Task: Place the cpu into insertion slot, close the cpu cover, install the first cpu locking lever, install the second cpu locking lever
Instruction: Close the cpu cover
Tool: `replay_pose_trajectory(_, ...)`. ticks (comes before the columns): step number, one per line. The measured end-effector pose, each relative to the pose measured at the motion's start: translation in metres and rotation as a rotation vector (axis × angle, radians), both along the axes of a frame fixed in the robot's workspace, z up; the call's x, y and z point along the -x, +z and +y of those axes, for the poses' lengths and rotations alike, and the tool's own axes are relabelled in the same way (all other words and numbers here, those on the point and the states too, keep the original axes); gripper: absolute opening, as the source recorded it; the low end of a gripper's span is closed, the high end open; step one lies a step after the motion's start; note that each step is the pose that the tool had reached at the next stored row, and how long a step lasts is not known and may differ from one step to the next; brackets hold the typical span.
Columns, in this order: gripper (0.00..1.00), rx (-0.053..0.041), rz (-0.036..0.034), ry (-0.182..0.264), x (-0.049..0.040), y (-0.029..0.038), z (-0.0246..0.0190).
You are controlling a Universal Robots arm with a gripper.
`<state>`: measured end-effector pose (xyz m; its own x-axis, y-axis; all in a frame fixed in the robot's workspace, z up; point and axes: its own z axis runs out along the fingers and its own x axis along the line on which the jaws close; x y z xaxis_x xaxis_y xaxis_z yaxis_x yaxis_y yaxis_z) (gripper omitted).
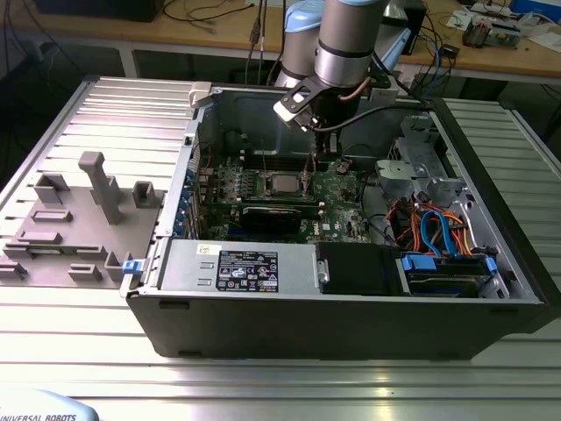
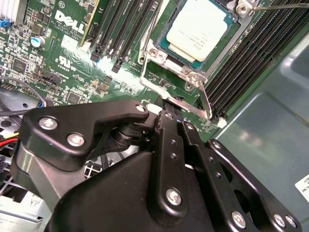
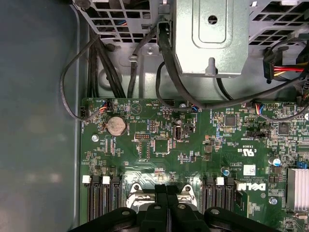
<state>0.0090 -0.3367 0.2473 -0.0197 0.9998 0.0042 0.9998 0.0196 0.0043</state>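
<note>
The cpu (image 2: 199, 29), a square chip with a dull silver top, lies flat in the insertion slot (image 1: 280, 183) on the green motherboard. The silvery cpu cover (image 2: 166, 67) stands open beside it. A thin wire locking lever (image 2: 153, 30) runs along one side of the socket, and another (image 2: 277, 6) shows at the far corner. My gripper (image 2: 175, 120) hovers just off the socket's edge, with its black fingers pressed together and nothing seen between them. Their tips are close to a metal tab (image 2: 182, 99) of the frame. In the first wrist view the fingers (image 3: 161, 205) sit over the socket's corners.
The work is inside an open computer case (image 1: 491, 289) on a ribbed metal table. Memory slots (image 2: 251, 53) flank the socket. A black graphics card (image 1: 279, 216), a drive cage (image 3: 210, 36), bundled cables (image 1: 434, 230) and grey fixtures (image 1: 101, 186) on the exterior view's left are nearby.
</note>
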Motion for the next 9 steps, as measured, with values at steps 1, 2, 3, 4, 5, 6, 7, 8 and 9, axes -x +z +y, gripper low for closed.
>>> replay_pose_trajectory(1,0.11,0.0001,0.0,0.0,0.0002,0.0,0.0)
replay_pose_trajectory(2,0.11,0.0001,0.0,0.0,0.0003,0.0,0.0)
replay_pose_trajectory(3,0.11,0.0001,0.0,0.0,0.0005,0.0,0.0)
replay_pose_trajectory(4,0.11,0.0001,0.0,0.0,0.0007,0.0,0.0)
replay_pose_trajectory(5,0.11,0.0001,0.0,0.0,0.0009,0.0,0.0)
replay_pose_trajectory(6,0.11,0.0,0.0,0.0,0.0013,-0.0001,0.0)
replay_pose_trajectory(7,0.11,0.0,0.0,0.0,0.0015,-0.0001,0.0)
replay_pose_trajectory(8,0.11,0.0,0.0,0.0,0.0016,-0.0001,0.0)
replay_pose_trajectory(9,0.11,0.0001,0.0,0.0,0.0022,-0.0002,0.0)
